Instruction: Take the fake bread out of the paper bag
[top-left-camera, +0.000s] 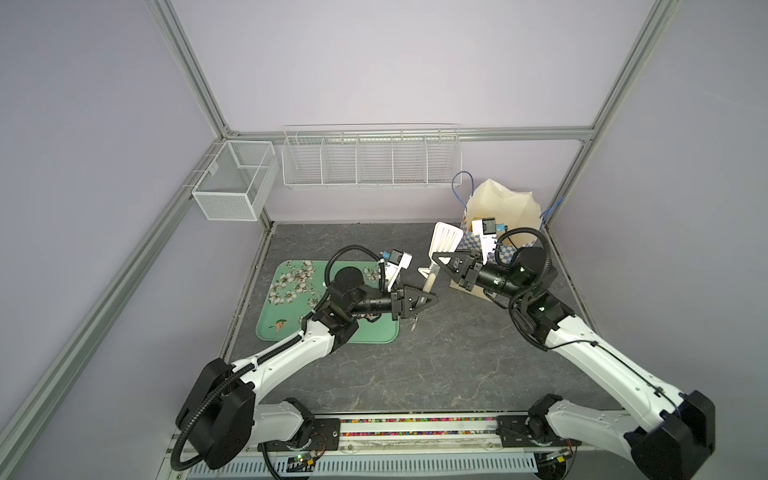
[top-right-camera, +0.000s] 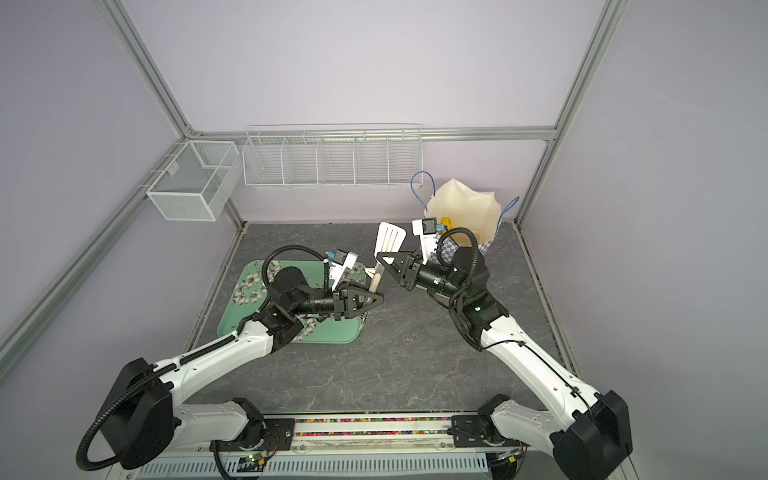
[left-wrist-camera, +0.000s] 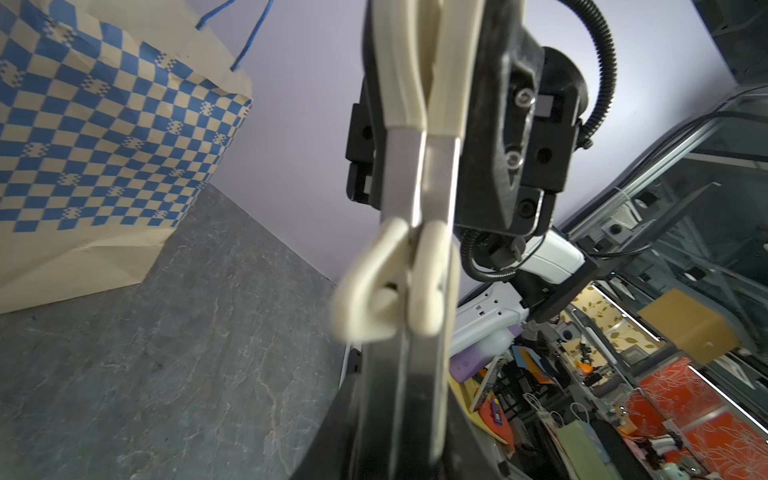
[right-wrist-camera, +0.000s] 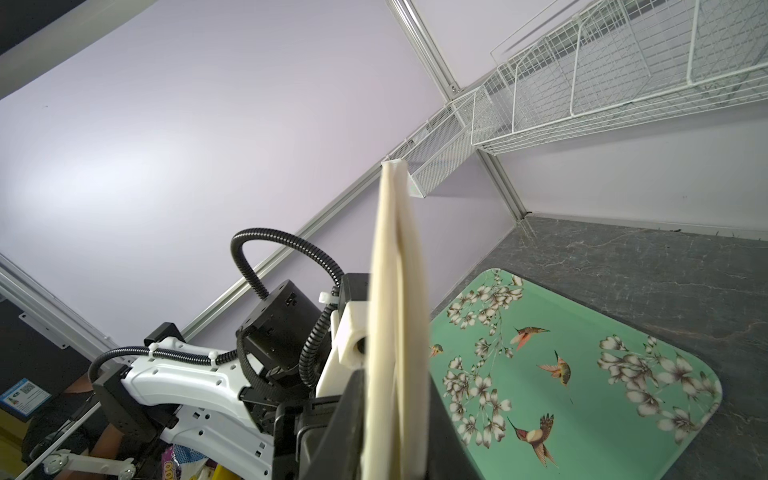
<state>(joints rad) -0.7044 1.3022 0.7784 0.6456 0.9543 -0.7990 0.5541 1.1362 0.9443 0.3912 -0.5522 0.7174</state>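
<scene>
Left gripper and right gripper are both clamped on the slotted tongs. Fake bread sits inside the paper bag, just behind the right gripper, so that arm's nearer. Tong heads point backward, just left of the bag.

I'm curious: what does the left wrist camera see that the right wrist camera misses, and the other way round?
Only the left wrist view shows the cream paper bag with blue checks and its thin blue cord handles, standing on the table. Only the right wrist view shows the green flowered tray with painted birds and the white wire baskets hung by the wall. Both show the cream-and-steel tongs close up, the grey marbled tabletop and the lilac wall.
</scene>
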